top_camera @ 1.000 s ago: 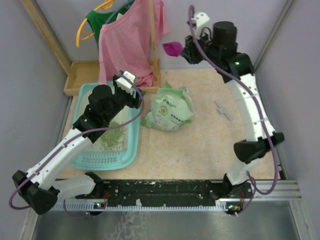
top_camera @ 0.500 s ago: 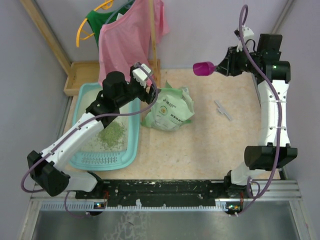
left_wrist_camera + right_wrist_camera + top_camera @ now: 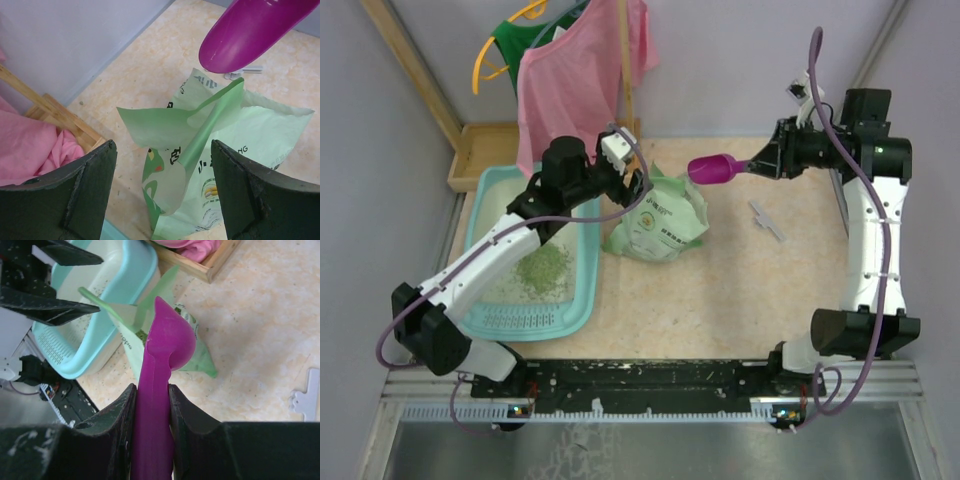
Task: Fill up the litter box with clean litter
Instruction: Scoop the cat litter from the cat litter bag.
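Hovering above the open top of the pale green bag, the left gripper has its two dark fingers spread wide apart. In the left wrist view a raised flap of the bag stands in the gap between them, and I can make out no contact with either finger.

The right gripper comes in from the bag's right and is clamped on the handle of the magenta scoop. The right wrist view shows both fingers pressed flat against the handle's sides (no gap on either side). The scoop's bowl hangs just over the bag's far right corner, and its tip points towards the open mouth.

The litter box lies flat on the table directly left of the bag. Its near-side wall is just beside the bag's edge; whether the two touch I cannot tell. The clean litter sits inside the box as a small olive-green heap on the whitish base, towards the slotted end and on the half nearer the bag.

Behind the bag and to its left is a wooden tray, with a pink garment hanging down into it. To the bag's right, well apart from it, a small pale flat piece lies on the table.
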